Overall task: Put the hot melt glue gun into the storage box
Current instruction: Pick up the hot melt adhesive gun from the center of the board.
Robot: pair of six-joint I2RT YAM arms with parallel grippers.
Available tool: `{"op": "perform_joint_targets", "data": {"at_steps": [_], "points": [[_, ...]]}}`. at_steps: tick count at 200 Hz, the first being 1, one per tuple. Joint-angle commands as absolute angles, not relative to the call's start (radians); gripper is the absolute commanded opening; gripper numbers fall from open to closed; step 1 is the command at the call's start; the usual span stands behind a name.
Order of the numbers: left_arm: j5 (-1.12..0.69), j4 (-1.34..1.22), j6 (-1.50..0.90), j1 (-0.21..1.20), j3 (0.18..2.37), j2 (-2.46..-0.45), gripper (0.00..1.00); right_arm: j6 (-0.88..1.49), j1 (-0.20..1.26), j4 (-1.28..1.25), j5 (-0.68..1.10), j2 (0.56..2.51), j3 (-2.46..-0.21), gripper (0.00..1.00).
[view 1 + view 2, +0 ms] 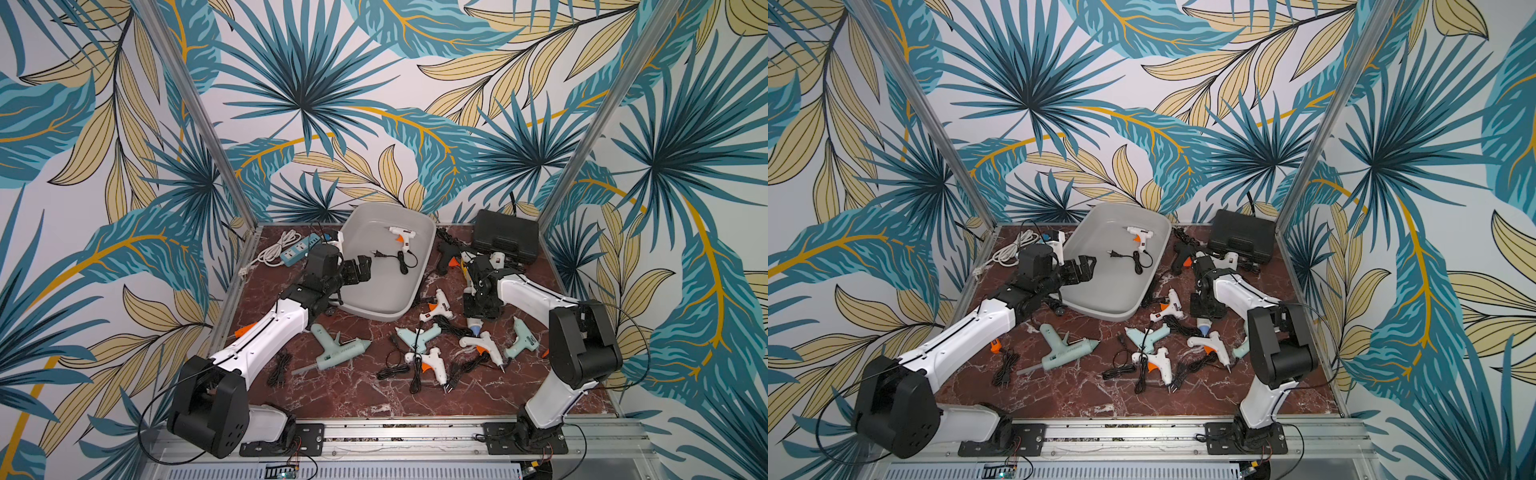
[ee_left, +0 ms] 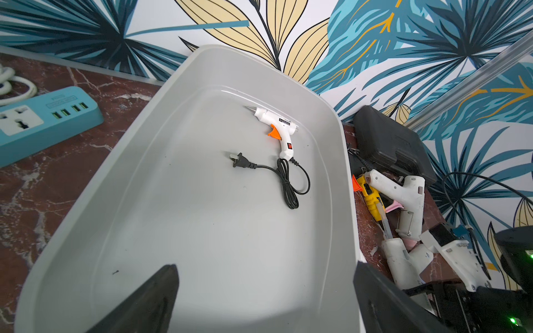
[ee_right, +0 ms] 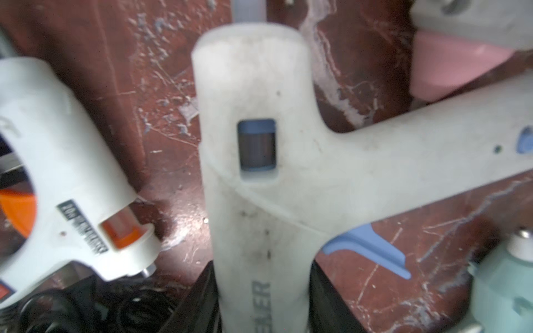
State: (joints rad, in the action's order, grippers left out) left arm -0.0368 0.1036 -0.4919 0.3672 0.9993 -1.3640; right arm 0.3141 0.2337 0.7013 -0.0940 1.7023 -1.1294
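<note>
Right end effector (image 3: 261,271) is low over the white glue gun with the blue trigger (image 3: 259,86), which lies on the marble counter (image 1: 353,395) near the storage box (image 1: 374,299). Its fingers stand narrow along both sides of the barrel; whether they press it, I cannot tell. Inside the box lies a small white glue gun with orange trigger (image 1: 400,235). Left end effector (image 1: 361,268) hangs wide and empty over the box's edge.

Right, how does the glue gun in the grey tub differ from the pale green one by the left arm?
The white glue gun has an orange trigger; the green glue gun is pale green. The white one looks smaller. It lies in the tub, the green one on the table. Both lie flat.
</note>
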Motion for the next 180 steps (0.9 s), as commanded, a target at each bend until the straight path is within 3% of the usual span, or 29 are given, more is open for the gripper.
{"op": "perform_joint_targets", "data": {"at_steps": [1,30,92,180], "points": [[-0.037,0.149,-0.544,0.371,1.057,-1.362,1.00,0.287,0.270,0.727,-0.157,1.555,-1.133,0.07],[-0.093,0.179,-0.625,0.379,1.098,-1.378,1.00,0.281,0.308,0.769,-0.157,1.433,-1.178,0.00],[-0.201,0.202,-0.708,0.483,1.233,-1.479,1.00,0.225,0.463,0.701,-0.170,1.274,-1.224,0.00],[-0.308,0.150,-0.703,0.606,1.345,-1.509,1.00,0.175,0.570,0.450,-0.172,1.226,-1.160,0.00]]}}
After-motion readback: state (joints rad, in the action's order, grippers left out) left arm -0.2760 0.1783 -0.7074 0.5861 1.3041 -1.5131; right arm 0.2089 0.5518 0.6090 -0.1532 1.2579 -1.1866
